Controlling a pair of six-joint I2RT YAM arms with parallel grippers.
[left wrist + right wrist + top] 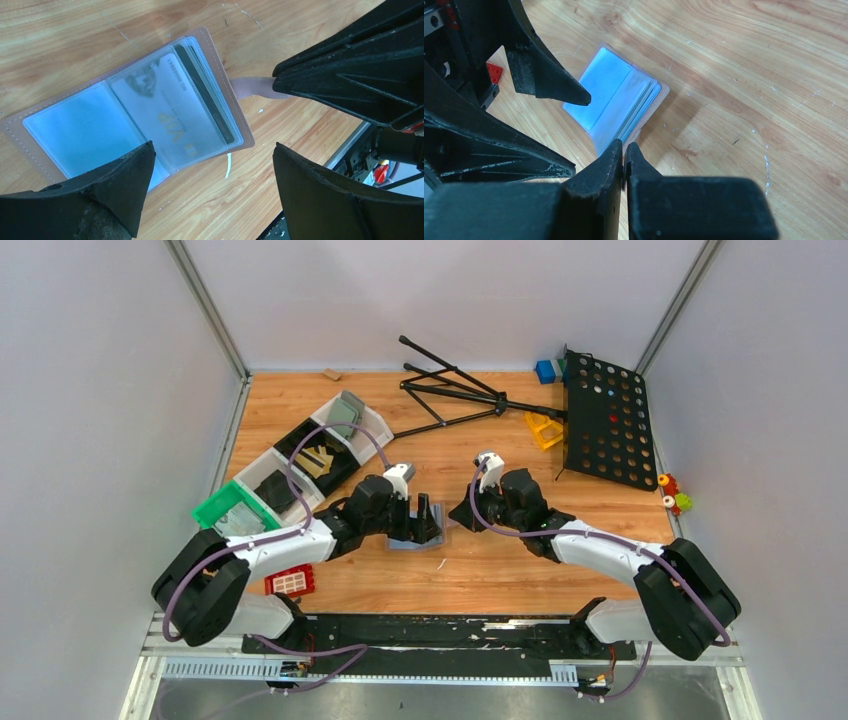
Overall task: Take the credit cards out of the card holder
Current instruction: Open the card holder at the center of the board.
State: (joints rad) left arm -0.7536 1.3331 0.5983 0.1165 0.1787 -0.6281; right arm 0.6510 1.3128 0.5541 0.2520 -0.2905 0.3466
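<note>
Lying open at centre frame on the light wooden table [480, 575], the flat blue-grey, salmon-edged card holder [130, 115] shows dark plastic credit cards [212, 107] sleeved along its right edge. Left gripper [214, 147] spread wide above it. Right gripper [624, 147] pressed together, tips at its salmon strap [250, 86]. Open wood beyond.

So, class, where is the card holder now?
The card holder lies open on the table, centre of the top view, under the open left gripper, the shut right gripper beside it.

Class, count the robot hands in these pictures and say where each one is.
2. The left hand, open, is over the card holder; the right hand, shut, is at the holder's edge beside it. None looks hidden.
</note>
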